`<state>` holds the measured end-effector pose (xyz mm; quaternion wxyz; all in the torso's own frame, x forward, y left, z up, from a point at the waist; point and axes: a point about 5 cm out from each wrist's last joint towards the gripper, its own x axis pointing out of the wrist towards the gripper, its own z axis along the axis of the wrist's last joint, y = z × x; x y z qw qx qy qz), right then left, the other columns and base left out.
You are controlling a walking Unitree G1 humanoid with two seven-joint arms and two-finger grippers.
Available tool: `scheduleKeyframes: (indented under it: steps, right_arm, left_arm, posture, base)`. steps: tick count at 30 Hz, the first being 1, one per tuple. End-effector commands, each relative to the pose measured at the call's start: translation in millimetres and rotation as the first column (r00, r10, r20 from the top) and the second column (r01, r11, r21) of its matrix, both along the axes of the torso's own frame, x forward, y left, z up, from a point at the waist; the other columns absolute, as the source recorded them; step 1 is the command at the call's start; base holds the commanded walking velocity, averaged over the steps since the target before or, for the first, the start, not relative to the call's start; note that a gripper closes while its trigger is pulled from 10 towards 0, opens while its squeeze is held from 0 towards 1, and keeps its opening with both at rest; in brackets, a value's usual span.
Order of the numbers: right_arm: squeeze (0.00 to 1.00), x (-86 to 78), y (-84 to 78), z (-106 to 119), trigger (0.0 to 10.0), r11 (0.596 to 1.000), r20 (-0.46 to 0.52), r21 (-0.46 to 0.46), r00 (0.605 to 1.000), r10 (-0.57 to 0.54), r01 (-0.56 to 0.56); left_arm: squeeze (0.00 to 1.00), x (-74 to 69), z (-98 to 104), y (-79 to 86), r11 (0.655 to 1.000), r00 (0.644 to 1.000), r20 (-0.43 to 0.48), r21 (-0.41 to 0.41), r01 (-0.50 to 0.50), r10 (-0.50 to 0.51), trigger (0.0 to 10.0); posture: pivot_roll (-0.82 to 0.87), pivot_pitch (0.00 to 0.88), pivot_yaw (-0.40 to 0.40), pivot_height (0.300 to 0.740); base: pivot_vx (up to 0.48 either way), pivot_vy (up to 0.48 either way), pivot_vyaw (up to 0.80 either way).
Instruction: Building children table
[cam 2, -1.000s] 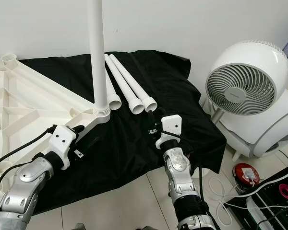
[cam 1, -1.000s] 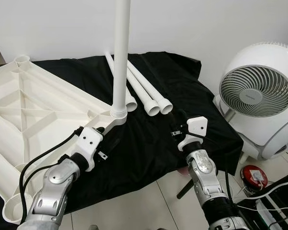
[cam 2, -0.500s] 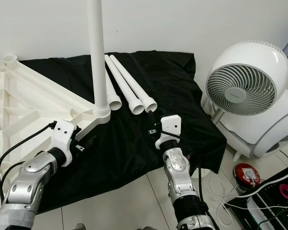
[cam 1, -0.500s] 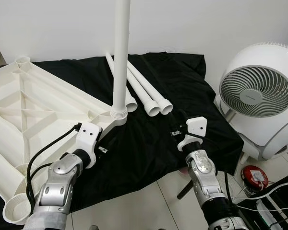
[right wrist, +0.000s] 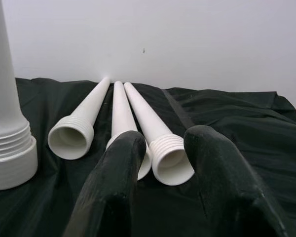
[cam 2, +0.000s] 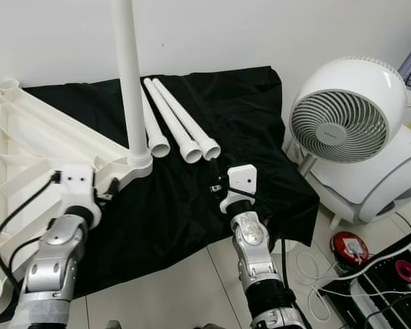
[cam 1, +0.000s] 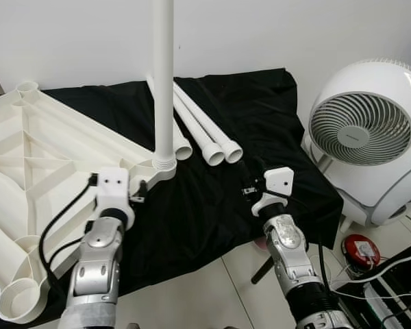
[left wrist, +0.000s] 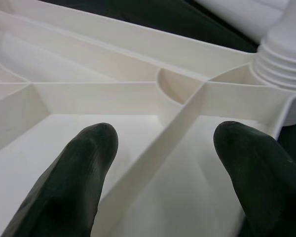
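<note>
The tabletop (cam 1: 34, 171) is lying upside down on the black cloth (cam 1: 212, 199), ribs facing up, with open round sockets at its corners (cam 1: 19, 300). One leg (cam 1: 163, 75) is standing upright in the socket at the corner nearest the loose legs. Three loose legs (cam 1: 205, 130) are lying side by side on the cloth just beside that upright leg, their threaded ends pointing toward the robot.

The left tool (left wrist: 163, 168) is hovering over the tabletop's ribs close to the upright leg's base, its fingers (left wrist: 84, 168) spread apart and gripping nothing. The right tool (right wrist: 163, 163) is hanging above the cloth just short of the loose legs, its fingers (right wrist: 123, 168) parted a little and gripping nothing.

The cloth is covering a low surface against a white wall (cam 1: 274, 34). Beyond the cloth's edge, away from the tabletop, a white round fan (cam 1: 359, 127) is sitting on the tiled floor (cam 1: 212, 295). Near the fan's foot a small red-and-white object (cam 1: 362, 251) and some cables (cam 1: 390, 274) are lying on the floor.
</note>
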<state>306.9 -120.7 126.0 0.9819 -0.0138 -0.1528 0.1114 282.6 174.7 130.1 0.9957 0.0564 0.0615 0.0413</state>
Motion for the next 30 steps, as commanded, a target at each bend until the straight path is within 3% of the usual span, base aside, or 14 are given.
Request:
scheduleKeyframes:
  steps: [1,2,3,6,9,13,21,23,30]
  right_arm:
    - [0.0,0.4,0.3,-1,10.0,1.0,-0.004,0.001,1.0,-0.006,0.006]
    - [0.0,-0.1,0.7,-2,10.0,1.0,-0.005,-0.001,1.0,-0.003,0.003]
    - [0.0,-0.1,0.7,-2,10.0,1.0,-0.005,-0.001,1.0,-0.003,0.003]
    - [0.0,-0.3,0.5,-2,10.0,1.0,-0.007,-0.004,1.0,-0.001,0.001]
    - [0.0,-0.2,0.4,-2,10.0,1.0,-0.007,-0.005,1.0,-0.001,0.001]
    - [0.0,-0.8,1.1,-2,10.0,1.0,-0.006,-0.004,1.0,-0.003,0.003]
    - [0.0,-3.1,0.7,-4,10.0,1.0,-0.008,-0.001,1.0,-0.011,0.011]
    - [0.0,-3.1,0.7,-4,10.0,1.0,-0.008,-0.001,1.0,-0.011,0.011]
    - [0.0,-2.7,1.0,-4,10.0,1.0,-0.009,-0.003,1.0,-0.009,0.009]
  left_arm:
    - [0.0,-0.9,3,2.8,0.991,0.991,0.02,0.02,-0.133,0.132,10.0]
    - [0.0,1.4,10,-1.6,0.998,0.996,0.053,0.016,-0.066,0.065,10.0]
    - [0.0,1.4,10,-1.6,0.998,0.996,0.053,0.016,-0.066,0.065,10.0]
    - [0.0,4.1,31,-17.7,0.987,0.972,0.179,-0.029,0.157,-0.15,10.0]
    - [0.0,3.3,35,-22.2,0.977,0.958,0.202,-0.023,0.211,-0.203,10.0]
    - [0.0,-1.5,41,-35.7,0.927,0.902,0.223,0.029,0.373,-0.37,10.0]
    - [0.0,-0.7,19,-29.7,0.933,0.931,0.078,0.078,0.352,-0.358,10.0]
    - [0.0,-0.7,19,-29.7,0.933,0.931,0.078,0.078,0.352,-0.358,10.0]
    - [0.0,4.1,1,-8.8,0.961,0.967,-0.059,0.108,0.253,-0.248,10.0]
  posture:
    - [0.03,0.011,-0.051,0.74]
    - [0.03,0.013,-0.053,0.74]
    - [0.03,0.013,-0.053,0.74]
    - [0.03,0.014,-0.052,0.74]
    - [0.03,0.014,-0.052,0.74]
    - [0.03,0.015,-0.044,0.74]
    - [0.03,0.02,-0.04,0.74]
    - [0.03,0.02,-0.04,0.74]
    - [0.03,0.023,-0.042,0.74]
  base:
    - [0.0,0.0,0.0]
    - [0.0,0.0,0.0]
    - [0.0,0.0,0.0]
    - [0.0,0.0,0.0]
    - [0.0,0.0,0.0]
    - [0.0,0.0,0.0]
    - [0.0,0.0,0.0]
    - [0.0,0.0,0.0]
    - [0.0,0.0,0.0]
